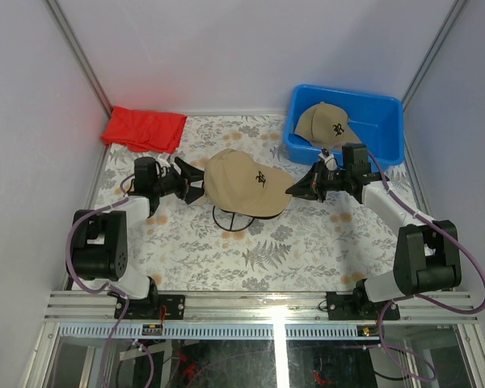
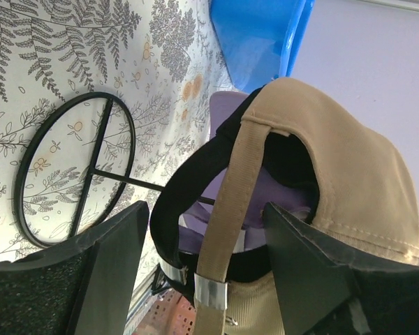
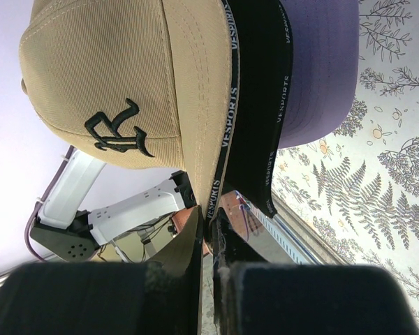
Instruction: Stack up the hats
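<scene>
A tan hat (image 1: 244, 181) sits on top of the stack on the black wire stand (image 1: 233, 218). In the right wrist view, the black hat's brim (image 3: 262, 105) and the purple hat's brim (image 3: 320, 70) lie under the tan hat (image 3: 119, 77). My right gripper (image 1: 297, 189) is shut on the edge of the tan brim (image 3: 208, 230). My left gripper (image 1: 196, 184) stands open at the back of the stack. Its fingers (image 2: 112, 251) flank the tan strap (image 2: 227, 209) without touching it. A second tan hat (image 1: 323, 123) lies in the blue bin (image 1: 388, 133).
A flat red cloth (image 1: 144, 129) lies at the back left of the patterned table. The stand's round wire base (image 2: 73, 167) rests on the table below the stack. White walls close in the sides and the back.
</scene>
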You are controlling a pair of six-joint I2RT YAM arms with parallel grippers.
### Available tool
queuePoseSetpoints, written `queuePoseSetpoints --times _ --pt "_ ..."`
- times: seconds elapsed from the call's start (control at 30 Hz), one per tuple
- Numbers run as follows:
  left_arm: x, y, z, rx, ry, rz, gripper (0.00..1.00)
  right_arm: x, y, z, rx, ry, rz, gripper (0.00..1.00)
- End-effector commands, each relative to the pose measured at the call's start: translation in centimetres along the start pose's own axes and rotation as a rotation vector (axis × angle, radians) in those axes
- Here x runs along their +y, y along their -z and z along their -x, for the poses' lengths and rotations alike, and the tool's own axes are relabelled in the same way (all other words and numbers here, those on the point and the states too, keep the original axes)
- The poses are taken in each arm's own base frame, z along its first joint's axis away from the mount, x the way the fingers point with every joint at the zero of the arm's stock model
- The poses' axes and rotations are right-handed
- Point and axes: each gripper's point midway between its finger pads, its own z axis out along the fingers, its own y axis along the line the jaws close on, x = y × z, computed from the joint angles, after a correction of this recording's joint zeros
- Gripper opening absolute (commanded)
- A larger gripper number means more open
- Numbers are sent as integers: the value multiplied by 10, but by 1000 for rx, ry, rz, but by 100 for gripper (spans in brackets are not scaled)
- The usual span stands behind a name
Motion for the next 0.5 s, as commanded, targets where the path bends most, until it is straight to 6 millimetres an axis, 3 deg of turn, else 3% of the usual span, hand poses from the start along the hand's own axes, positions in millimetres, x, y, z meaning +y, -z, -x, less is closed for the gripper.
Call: queuePoseSetpoints --times 0.0,0.17,0.33,0.47 --pt "-2 -12 2 9 -49 12 64 -6 0 -1 -15 -26 -38 0" --pt "11 -19 1 22 -44 54 52 -7 0 -2 -14 -27 -33 0" --pt "28 -22 -3 34 -40 94 30 -9 -1 -2 -12 -29 -33 0" --pt "48 -22 -7 45 -23 139 17 -23 -5 -3 -9 -49 -45 0"
